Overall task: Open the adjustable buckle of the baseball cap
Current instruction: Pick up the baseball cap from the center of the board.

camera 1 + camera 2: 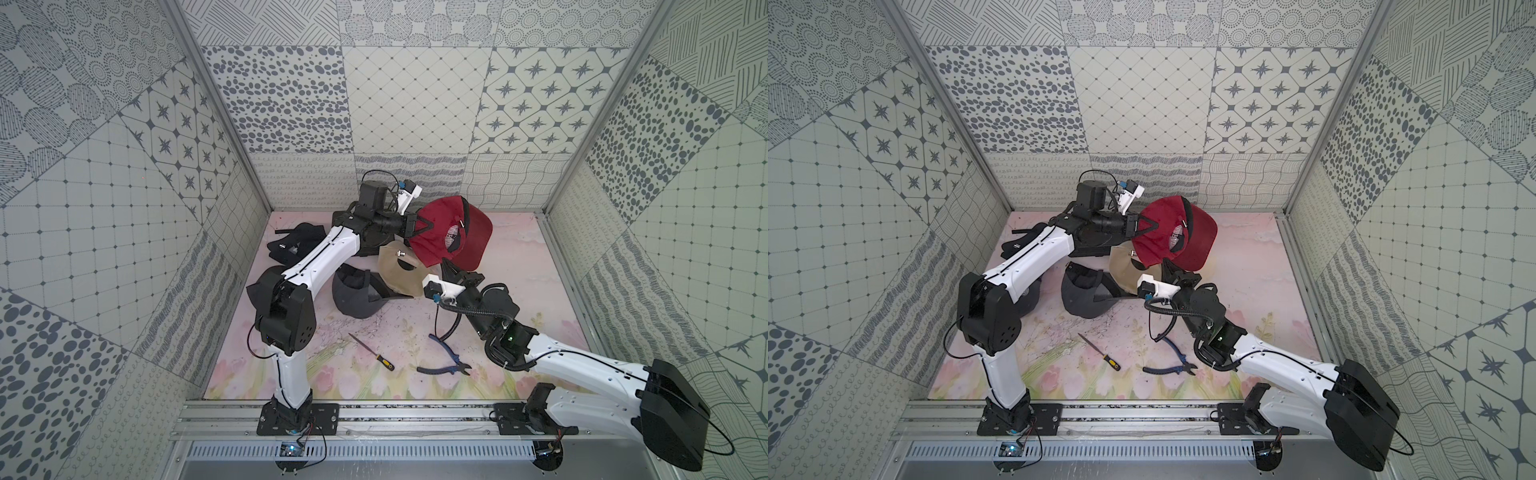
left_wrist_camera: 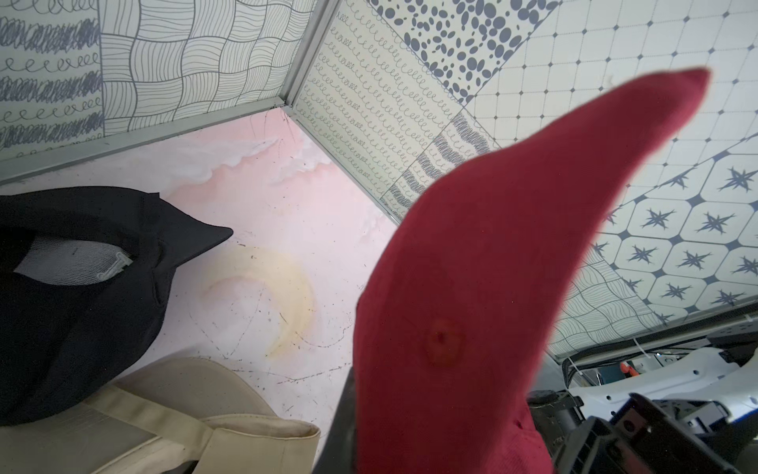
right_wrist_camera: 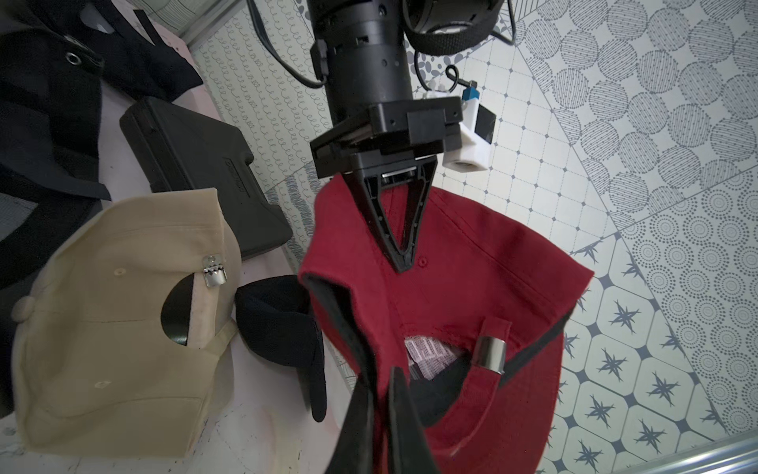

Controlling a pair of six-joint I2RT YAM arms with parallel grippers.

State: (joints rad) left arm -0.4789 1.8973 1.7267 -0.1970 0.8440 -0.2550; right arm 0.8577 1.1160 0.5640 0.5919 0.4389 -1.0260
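A red baseball cap [image 1: 440, 232] [image 1: 1158, 239] hangs above the mat at the back, held by both grippers. Its silver adjustable buckle [image 3: 490, 355] [image 1: 462, 224] sits on the red strap over the rear opening, and I cannot tell whether it is clamped. My left gripper [image 1: 432, 226] [image 3: 404, 262] is shut on the cap's crown fabric near the top button. My right gripper [image 1: 446, 264] [image 3: 383, 394] is shut on the cap's lower edge beside the opening, apart from the buckle. In the left wrist view the cap [image 2: 471, 266] hides most of the jaws.
A beige cap [image 1: 399, 270] [image 3: 123, 349] with its own metal clasp [image 3: 214, 271], a dark grey cap [image 1: 357, 295] and a black cap [image 1: 291, 245] lie under the arms. A black case [image 3: 197, 156] is at the back. A screwdriver [image 1: 372, 352] and blue pliers [image 1: 446, 361] lie nearer the front.
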